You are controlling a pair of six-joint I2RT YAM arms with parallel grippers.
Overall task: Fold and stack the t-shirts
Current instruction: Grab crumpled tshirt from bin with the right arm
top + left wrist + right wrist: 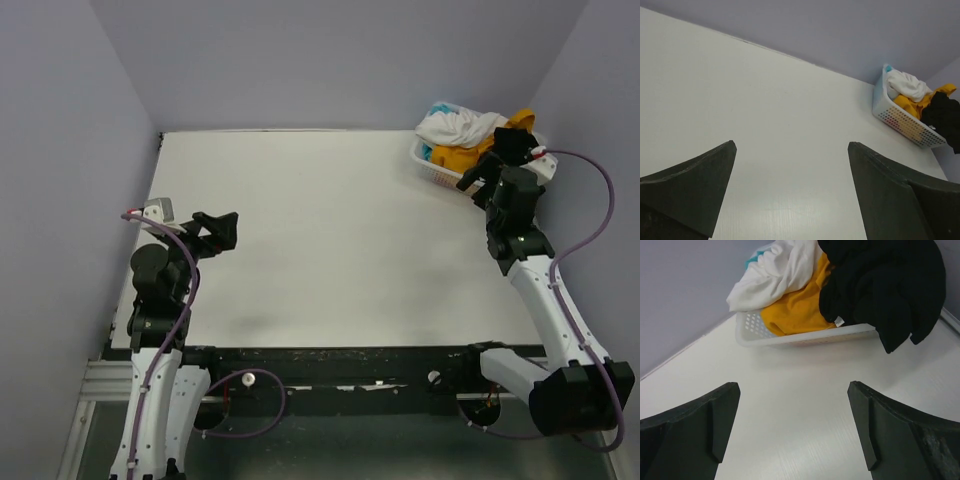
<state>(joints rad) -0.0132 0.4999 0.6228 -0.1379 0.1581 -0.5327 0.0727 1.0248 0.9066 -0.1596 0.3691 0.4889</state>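
My right claw [792,389], spread wide & empty, should pinch the black shirt [885,285] where it overhangs the basket [790,338], w/o snagging the yellow shirt [795,310].

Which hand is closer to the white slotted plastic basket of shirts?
Right: the right hand hovers beside the white basket; the left hand is far across the table.

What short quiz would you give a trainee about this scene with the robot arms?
1. True or false: the black t-shirt hangs over the rim of the basket.
2. Fill in: the left gripper and the right gripper are both ____.
3. Which is nearer the basket? A the left gripper; B the right gripper.
Key: 1 true; 2 open; 3 B.
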